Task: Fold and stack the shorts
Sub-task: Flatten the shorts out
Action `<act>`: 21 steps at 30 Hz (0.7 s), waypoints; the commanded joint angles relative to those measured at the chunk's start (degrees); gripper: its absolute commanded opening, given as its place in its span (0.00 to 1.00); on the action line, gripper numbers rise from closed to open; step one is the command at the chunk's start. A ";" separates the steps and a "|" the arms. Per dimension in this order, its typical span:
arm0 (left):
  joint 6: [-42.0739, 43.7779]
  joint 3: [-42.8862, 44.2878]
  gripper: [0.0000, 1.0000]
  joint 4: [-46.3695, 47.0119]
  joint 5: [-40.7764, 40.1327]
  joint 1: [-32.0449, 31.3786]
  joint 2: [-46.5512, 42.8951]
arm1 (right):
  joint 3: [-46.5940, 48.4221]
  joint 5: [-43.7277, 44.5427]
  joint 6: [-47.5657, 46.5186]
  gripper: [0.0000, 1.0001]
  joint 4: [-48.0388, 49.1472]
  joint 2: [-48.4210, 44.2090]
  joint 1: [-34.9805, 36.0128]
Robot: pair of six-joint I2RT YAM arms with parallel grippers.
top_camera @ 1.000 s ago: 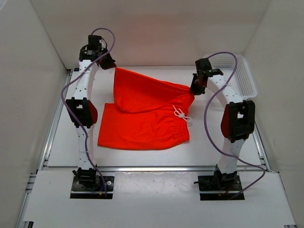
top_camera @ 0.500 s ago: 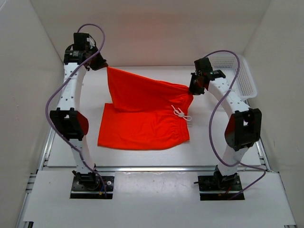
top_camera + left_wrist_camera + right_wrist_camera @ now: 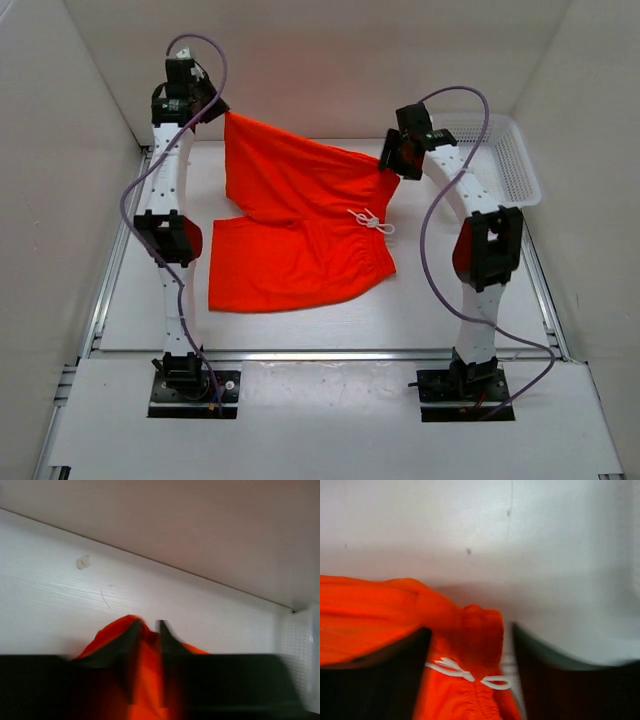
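The orange-red shorts (image 3: 300,250) lie partly on the white table, lower half flat, upper layer lifted into a slanted sheet. My left gripper (image 3: 215,112) holds the raised far-left corner high near the back wall. In the left wrist view its fingers (image 3: 148,625) stand close together with orange fabric (image 3: 145,680) pinched between them. My right gripper (image 3: 392,160) is at the waistband end. In the right wrist view its jaws (image 3: 470,629) stand wide apart. The bunched waistband (image 3: 475,635) and the white drawstring (image 3: 465,672) sit between them, leaving a gap to the right finger.
A white mesh basket (image 3: 510,160) stands at the back right, just beyond the right arm. White walls close in the table at the back and on both sides. A metal rail (image 3: 330,353) runs along the near edge, in front of the arm bases.
Both grippers have moved toward the back wall, the left one higher, pulling the raised layer up. The right jaws have spread apart. The flat part has slid slightly back and left.
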 commanded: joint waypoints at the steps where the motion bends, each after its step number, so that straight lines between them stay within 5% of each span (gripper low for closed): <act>1: -0.59 3.79 0.46 5.28 -3.88 1.35 6.32 | 10.88 6.17 0.96 0.82 0.69 7.46 -1.30; 3: -1.13 3.26 0.77 5.29 -3.25 1.35 5.63 | 13.72 4.86 -1.04 1.00 0.06 7.57 -1.30; 4: -1.13 2.04 1.00 5.81 -4.12 1.35 4.49 | 12.77 4.85 -1.84 1.00 1.88 6.69 -0.78; 14: 2.56 -15.08 1.00 6.08 -7.12 2.49 -15.71 | -6.73 -1.37 -3.00 1.00 4.10 -9.12 0.81; 17: 3.09 -29.13 0.93 3.28 -6.24 2.49 -24.85 | -17.77 -6.11 -0.28 0.97 3.57 -15.89 1.42; 21: -2.95 -58.77 0.81 1.33 -6.77 2.49 -38.56 | -34.49 -10.95 4.73 0.92 5.50 -26.17 1.42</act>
